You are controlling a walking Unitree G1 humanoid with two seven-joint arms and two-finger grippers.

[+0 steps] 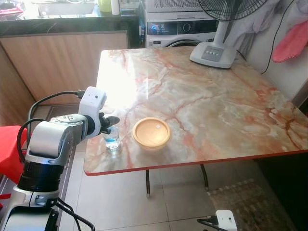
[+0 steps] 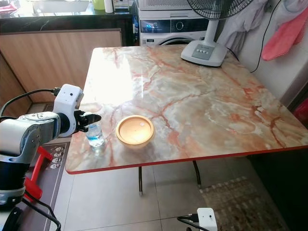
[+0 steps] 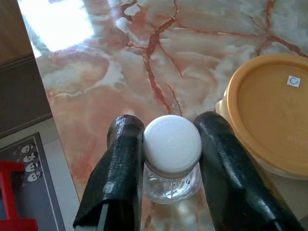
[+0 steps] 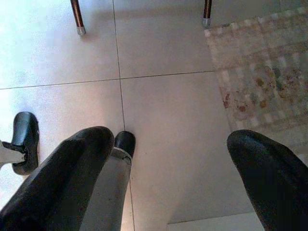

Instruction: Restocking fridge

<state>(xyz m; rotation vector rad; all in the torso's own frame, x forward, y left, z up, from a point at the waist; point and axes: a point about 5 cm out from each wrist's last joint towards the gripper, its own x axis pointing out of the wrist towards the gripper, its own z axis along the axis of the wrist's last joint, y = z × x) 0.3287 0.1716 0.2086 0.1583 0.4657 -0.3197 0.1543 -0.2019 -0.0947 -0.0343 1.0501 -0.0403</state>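
Your left gripper (image 3: 171, 144) is clamped on the white cap of a small clear plastic water bottle (image 1: 112, 139), which stands on the pink-veined marble table (image 1: 202, 101) at lower left of the head view, close to the table's red-trimmed front edge and left side. Just beside it sits a round orange-lidded container (image 1: 151, 132), apart from the bottle. Most of the tabletop beyond lies open up to the white base of a pedestal fan (image 1: 213, 53) at the far edge. The gripper hides the bottle's upper part from the head cameras. Your right gripper (image 4: 168, 159) hangs low with fingers spread over pale floor tiles (image 4: 163, 57); its arm is cut off at the bottom of the head view.
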